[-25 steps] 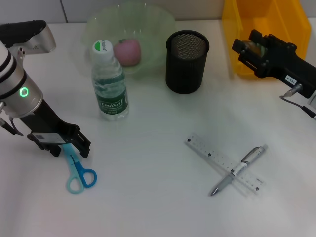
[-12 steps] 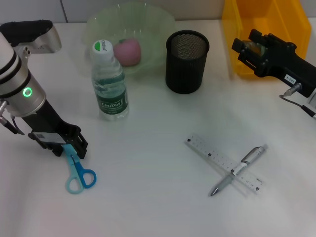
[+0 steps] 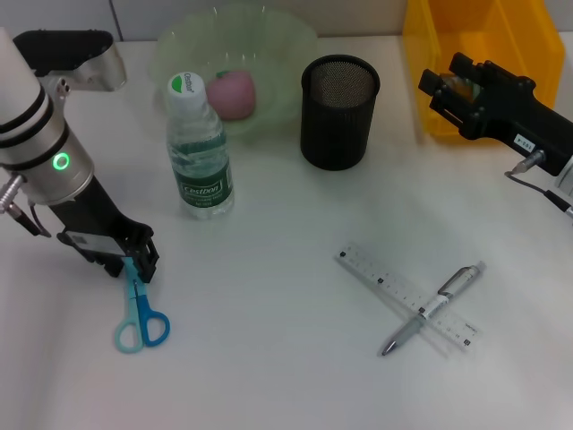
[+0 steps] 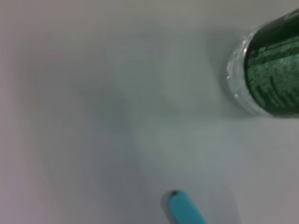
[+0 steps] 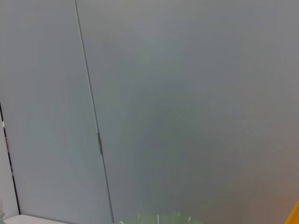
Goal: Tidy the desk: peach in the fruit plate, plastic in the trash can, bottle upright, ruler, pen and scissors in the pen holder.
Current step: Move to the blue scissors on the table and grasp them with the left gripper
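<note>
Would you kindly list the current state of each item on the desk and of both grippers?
peach: in the fruit plate.
bottle: upright, capped.
pen holder: upright, nothing visible inside.
scissors: flat on desk, blade end at left gripper.
ruler: flat on desk.
pen: lying across the ruler.
trash can: upright, contents hidden.
right gripper: raised before the trash can.

Scissors (image 3: 139, 305) blades under left pincer (image 3: 134, 265)
</note>
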Robot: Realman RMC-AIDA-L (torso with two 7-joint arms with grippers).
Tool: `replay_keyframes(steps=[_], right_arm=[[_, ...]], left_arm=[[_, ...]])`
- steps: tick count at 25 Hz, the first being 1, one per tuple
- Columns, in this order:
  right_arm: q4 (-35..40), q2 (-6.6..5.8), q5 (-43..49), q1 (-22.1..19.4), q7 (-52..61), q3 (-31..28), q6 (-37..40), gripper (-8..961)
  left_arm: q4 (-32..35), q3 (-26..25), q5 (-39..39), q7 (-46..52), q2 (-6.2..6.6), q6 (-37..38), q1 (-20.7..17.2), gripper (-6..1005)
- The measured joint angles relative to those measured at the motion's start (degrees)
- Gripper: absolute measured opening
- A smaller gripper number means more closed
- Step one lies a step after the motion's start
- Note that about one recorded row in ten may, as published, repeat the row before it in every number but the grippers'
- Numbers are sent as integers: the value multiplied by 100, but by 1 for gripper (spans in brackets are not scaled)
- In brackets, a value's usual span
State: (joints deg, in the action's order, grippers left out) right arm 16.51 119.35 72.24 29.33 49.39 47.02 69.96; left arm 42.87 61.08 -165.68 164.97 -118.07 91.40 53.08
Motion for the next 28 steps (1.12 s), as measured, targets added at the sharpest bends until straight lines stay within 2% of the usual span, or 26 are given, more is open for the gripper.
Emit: replay_keyframes(steps=[7, 18, 28], right_arm=[[1, 0, 0, 2, 0, 0, -1, 555], [1, 0, 0, 11, 0, 0, 0, 555], [-8, 0, 0, 11, 0, 0, 0, 555]], left_arm=[[-29, 18, 1, 0, -19, 22, 79, 374], [-42, 214, 0, 0, -40, 72, 164, 375], [-28, 490, 0, 0, 26, 231, 144, 375]])
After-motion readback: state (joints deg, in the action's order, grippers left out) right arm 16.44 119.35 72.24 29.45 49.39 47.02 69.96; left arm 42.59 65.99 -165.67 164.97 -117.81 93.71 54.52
